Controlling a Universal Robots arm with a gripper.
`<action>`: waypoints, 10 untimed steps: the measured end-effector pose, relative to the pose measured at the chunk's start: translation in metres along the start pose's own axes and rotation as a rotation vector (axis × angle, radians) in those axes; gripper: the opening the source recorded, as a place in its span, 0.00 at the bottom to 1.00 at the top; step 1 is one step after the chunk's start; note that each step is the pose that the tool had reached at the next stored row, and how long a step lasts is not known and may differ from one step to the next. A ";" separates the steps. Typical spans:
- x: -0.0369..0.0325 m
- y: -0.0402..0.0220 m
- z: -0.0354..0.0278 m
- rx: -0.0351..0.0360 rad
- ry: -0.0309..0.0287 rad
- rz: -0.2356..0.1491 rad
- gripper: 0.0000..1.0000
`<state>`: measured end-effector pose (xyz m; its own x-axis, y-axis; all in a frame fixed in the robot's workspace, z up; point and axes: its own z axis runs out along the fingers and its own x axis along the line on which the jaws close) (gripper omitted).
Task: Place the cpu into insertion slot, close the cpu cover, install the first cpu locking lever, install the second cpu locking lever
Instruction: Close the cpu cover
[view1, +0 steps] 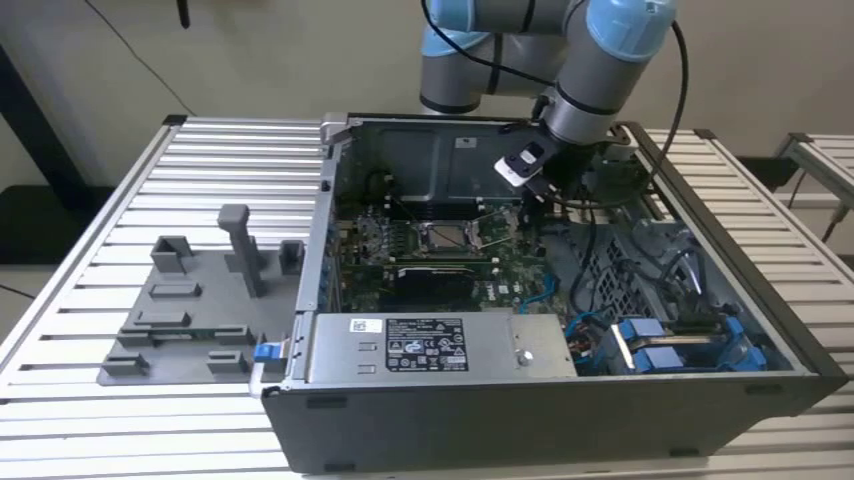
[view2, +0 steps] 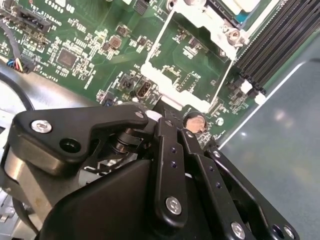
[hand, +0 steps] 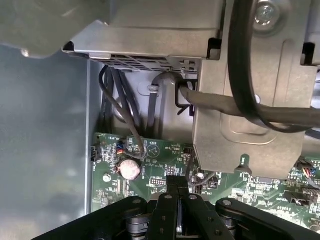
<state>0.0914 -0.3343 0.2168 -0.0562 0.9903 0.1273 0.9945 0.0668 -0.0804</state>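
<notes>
My gripper (view1: 534, 192) hangs inside the open computer case (view1: 747, 330), over the motherboard (view1: 400, 270) just to the exterior view's right of the cpu socket (view1: 447, 237). Its black fingers (view2: 167, 150) are pressed together in both wrist views, with nothing seen between them. The cpu cover (view2: 150, 69), a silvery frame, lies swung open just beyond the fingertips, and green board shows through its window. A pale corner of the socket (view2: 235, 12) sits past the cover. I cannot make out the cpu. In the first wrist view the gripper (hand: 178, 192) points at the board beside a coin battery (hand: 129, 168).
A metal drive cage (hand: 250, 115) with thick black cables (hand: 240, 75) hangs close beside the gripper. Memory slots (view2: 275, 40) run past the socket. A power supply (view1: 414, 345) fills the case front. A grey fixture (view1: 200, 300) stands on the slatted table (view1: 107, 200) at the exterior view's left.
</notes>
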 end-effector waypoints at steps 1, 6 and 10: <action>0.0000 0.0002 -0.0001 0.0131 0.0007 0.002 0.11; -0.0001 0.0019 -0.0017 0.0687 0.0043 0.009 0.11; 0.0003 0.0028 -0.0072 0.0947 0.0062 0.012 0.11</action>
<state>0.0948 -0.3347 0.2238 -0.0439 0.9903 0.1320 0.9823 0.0668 -0.1750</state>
